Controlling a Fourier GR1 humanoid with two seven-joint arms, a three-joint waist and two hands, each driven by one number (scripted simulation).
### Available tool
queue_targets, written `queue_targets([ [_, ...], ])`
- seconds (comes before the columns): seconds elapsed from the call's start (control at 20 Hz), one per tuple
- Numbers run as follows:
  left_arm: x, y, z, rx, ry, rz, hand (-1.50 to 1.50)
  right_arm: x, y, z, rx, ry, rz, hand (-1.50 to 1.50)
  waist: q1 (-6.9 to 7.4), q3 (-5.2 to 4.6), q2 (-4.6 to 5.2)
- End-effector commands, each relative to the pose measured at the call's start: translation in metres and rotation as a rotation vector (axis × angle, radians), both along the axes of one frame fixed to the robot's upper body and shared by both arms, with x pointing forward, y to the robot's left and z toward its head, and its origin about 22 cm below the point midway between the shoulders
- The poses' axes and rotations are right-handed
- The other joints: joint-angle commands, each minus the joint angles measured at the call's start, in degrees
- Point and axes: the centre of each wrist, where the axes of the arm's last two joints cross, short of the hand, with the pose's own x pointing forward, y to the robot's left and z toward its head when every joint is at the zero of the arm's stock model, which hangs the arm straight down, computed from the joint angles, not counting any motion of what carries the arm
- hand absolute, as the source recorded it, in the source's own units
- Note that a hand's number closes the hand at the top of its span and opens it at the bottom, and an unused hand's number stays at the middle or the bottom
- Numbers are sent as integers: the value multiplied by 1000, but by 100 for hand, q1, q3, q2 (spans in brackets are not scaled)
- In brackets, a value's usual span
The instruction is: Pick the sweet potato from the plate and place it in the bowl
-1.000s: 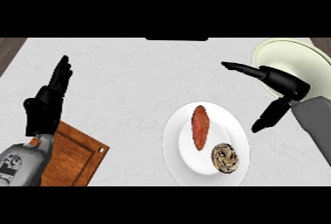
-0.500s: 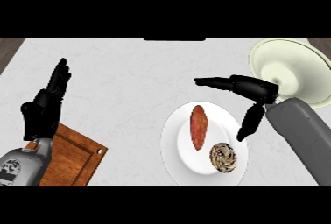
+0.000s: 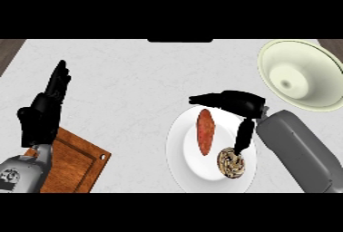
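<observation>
The sweet potato (image 3: 205, 132), a reddish-orange spindle, lies lengthwise on the white plate (image 3: 184, 156), just to the left of the right hand (image 3: 234, 103) and under its outstretched fingers, with no contact that can be seen. That hand hangs over the plate's upper right part, spread wide and holding nothing: its fingers reach leftward past the top end of the sweet potato, while the thumb points down toward a round, brown-speckled food item (image 3: 232, 162) sitting on the plate just below it. The grey forearm runs from the hand down to the lower right. Up and to the right of this hand, well apart from the plate, stands the pale cream bowl (image 3: 315, 93), nothing inside it. Far to the left, the left hand (image 3: 43, 113) rests with its fingers straight and pointing up, above the corner of a wooden cutting board (image 3: 77, 163). Everything sits on a light marbled counter (image 3: 127, 77). No writing or labels can be read anywhere.
</observation>
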Motion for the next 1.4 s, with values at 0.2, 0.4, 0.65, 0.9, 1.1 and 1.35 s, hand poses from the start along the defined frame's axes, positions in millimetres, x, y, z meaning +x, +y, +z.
queue_targets([
  [0.2,16,-21,17,2,-9,10,0,-3,4,-38,-24,4,-4,-150,-5,3,11],
  [0.4,-11,-9,-16,-8,-10,-12,0,3,19,-36,-28,14,11,-150,15,1,4],
  [0.65,-1,-12,11,3,-4,-17,0,2,29,-56,-32,28,12,-150,14,2,5],
  [0.9,0,-4,-11,-15,4,1,0,-1,55,-52,-6,-109,75,150,15,1,9],
  [1.1,-6,12,-6,-11,-4,-9,0,24,29,-49,-2,-98,75,150,75,2,25],
  [1.35,1,6,-4,-13,13,-9,0,-4,54,-58,65,-88,92,150,-19,0,-2],
])
